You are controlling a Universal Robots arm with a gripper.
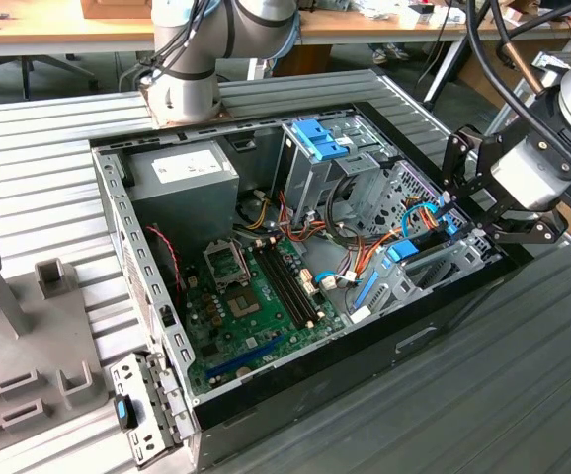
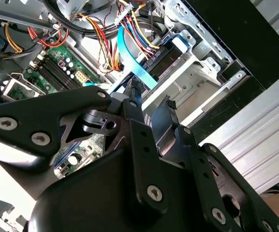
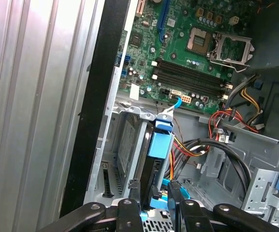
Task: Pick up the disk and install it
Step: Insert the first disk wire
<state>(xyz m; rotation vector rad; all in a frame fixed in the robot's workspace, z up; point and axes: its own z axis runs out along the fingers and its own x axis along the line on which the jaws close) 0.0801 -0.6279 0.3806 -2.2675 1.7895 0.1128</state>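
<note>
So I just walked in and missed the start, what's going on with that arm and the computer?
A robot arm is working inside an open computer case lying on a metal table. Its gripper is down at the drive bay near the case's edge on the exterior view's right, its fingers on either side of the disk with its blue rails. The disk stands on edge, partly in the metal bay.
</note>
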